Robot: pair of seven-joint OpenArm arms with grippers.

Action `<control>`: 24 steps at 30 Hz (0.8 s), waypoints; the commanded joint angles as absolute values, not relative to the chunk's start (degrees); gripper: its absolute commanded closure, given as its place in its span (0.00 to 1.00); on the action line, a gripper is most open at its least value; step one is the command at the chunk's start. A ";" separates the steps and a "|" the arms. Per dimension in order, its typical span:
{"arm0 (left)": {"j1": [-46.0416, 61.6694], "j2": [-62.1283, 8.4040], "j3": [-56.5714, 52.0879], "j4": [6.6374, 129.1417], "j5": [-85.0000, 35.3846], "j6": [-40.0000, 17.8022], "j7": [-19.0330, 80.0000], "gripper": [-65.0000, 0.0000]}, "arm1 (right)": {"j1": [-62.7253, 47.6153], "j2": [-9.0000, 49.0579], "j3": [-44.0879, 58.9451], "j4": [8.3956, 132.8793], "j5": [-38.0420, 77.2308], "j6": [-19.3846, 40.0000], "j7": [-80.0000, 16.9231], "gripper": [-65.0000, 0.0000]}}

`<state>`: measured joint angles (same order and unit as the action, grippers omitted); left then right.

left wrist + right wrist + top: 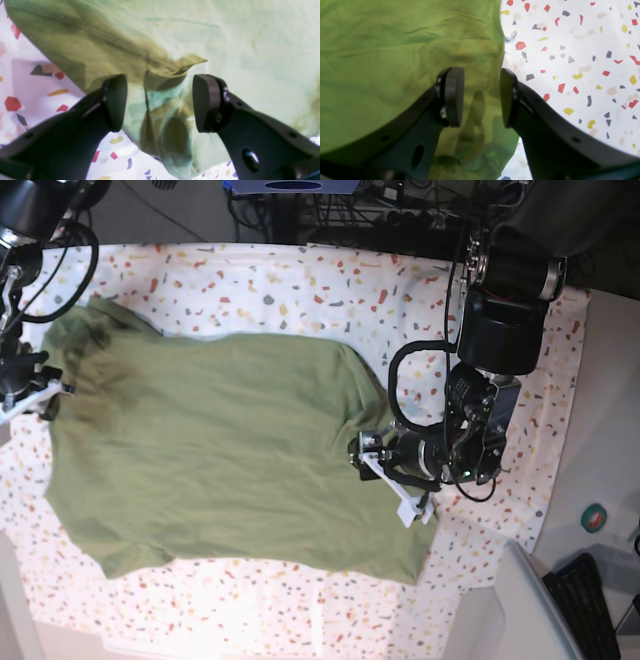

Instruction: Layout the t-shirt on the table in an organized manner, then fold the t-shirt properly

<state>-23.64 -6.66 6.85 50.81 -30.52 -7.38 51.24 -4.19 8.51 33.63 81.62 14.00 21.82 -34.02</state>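
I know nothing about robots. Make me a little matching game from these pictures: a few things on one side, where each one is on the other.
Things:
1. t-shirt
2. left tool
3. right tool
4. table

Places:
A. base view's left, at the shirt's edge
B. spread over the speckled cloth
C. under everything
D. base view's right, at the shirt's edge

Pairs: 1-B, 2-D, 3-A, 4-C

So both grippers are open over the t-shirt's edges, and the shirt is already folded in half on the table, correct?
Not quite. The t-shirt is not folded: the base view shows it spread out in a single layer on the table. The rest holds: the left gripper and right gripper are open over its edges.
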 commanded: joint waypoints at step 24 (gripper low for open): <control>-25.19 -5.49 6.64 48.31 -31.34 -7.52 47.96 0.42 | -3.56 9.36 33.80 82.59 14.73 21.85 -32.75 0.65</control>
<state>-23.79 -5.72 6.74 47.59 -30.52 -7.33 48.23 -4.19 8.47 33.63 81.62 14.17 21.82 -34.02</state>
